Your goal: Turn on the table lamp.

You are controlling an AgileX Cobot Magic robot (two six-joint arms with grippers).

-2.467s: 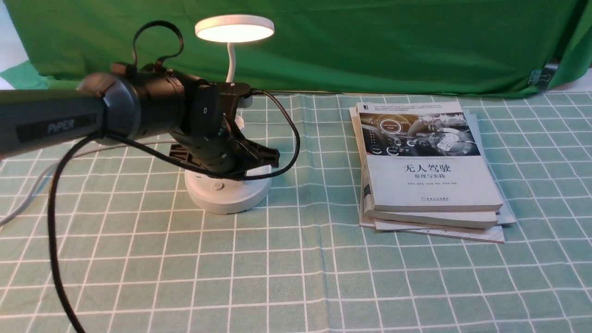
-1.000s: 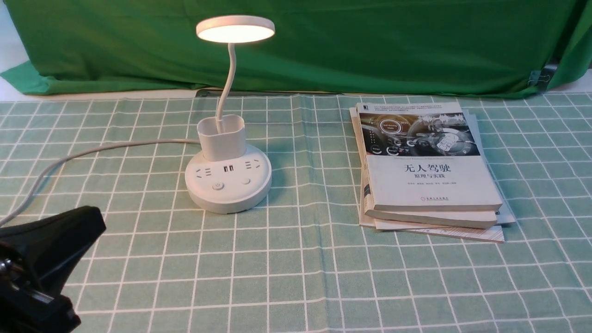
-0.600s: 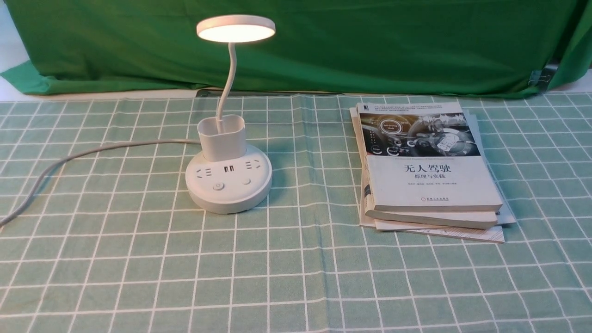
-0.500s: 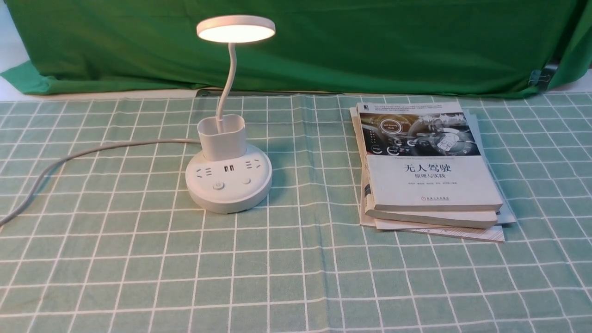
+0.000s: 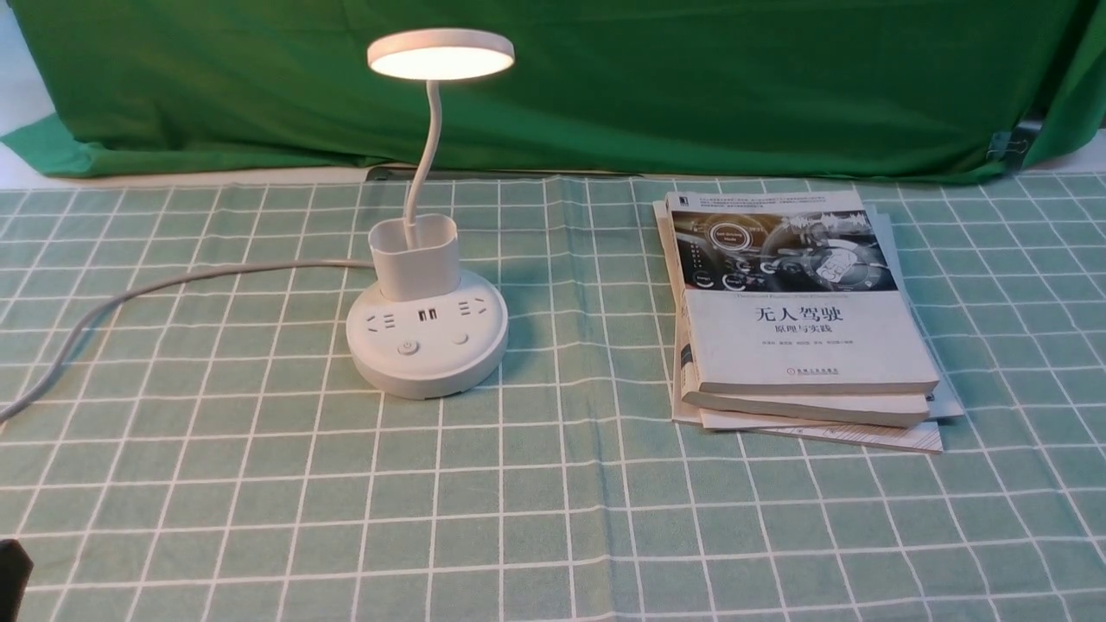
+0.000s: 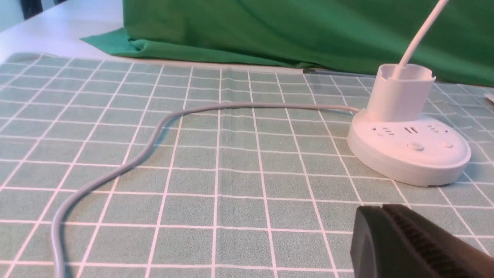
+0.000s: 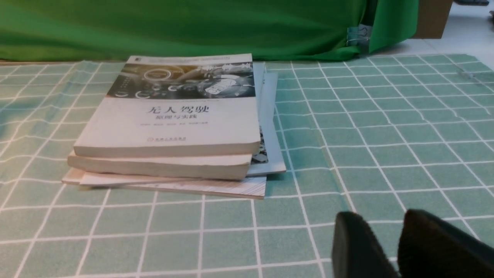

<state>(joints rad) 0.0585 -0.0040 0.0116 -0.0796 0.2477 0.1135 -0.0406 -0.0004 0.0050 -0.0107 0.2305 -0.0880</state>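
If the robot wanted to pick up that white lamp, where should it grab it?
Probably the cup-shaped holder on the table lamp, approached from the front or side. It is upright, fairly narrow and near the heavy base; the gooseneck is thin and bendy, and the base too wide.

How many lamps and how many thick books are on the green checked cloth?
White plastic table lamp with lit round disc head: 1
Thick white paperback books, stacked: 2
Total: 3
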